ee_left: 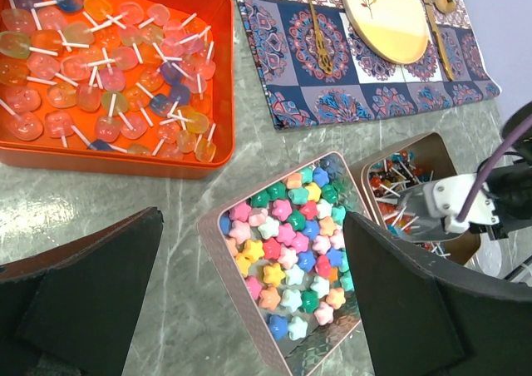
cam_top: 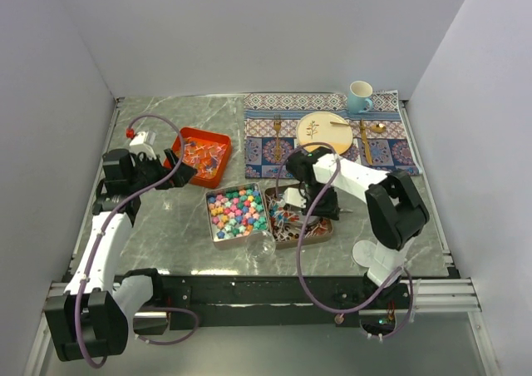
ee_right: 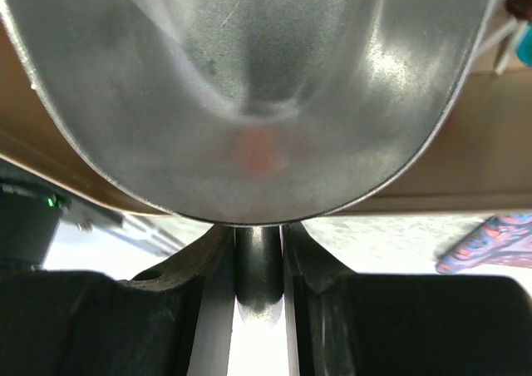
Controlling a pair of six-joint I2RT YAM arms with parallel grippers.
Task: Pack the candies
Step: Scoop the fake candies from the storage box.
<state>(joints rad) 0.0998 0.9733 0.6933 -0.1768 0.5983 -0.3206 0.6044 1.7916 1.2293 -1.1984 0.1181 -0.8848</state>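
Chunky star-shaped candies (cam_top: 237, 211) in pink, green, yellow, blue and orange fill a square tin (cam_top: 211, 223). Small red and blue lollipops with white sticks lie in a second tin to its right. My right gripper (cam_top: 314, 200) is over that second tin, shut on the handle of a metal scoop (ee_right: 249, 93), whose bowl fills the right wrist view. My left gripper (cam_top: 178, 171) is open and empty, above the table left of the star tin. In the left wrist view, the star candies (ee_left: 291, 251) show between its fingers (ee_left: 83, 301).
An orange tray (cam_top: 218, 135) of lollipops stands behind the star tin. A patterned placemat (cam_top: 391, 151) at the back right carries a plate (cam_top: 324, 131), a fork, a knife, a spoon and a mug (cam_top: 359, 96). A small clear object (cam_top: 264, 244) lies in front of the tins.
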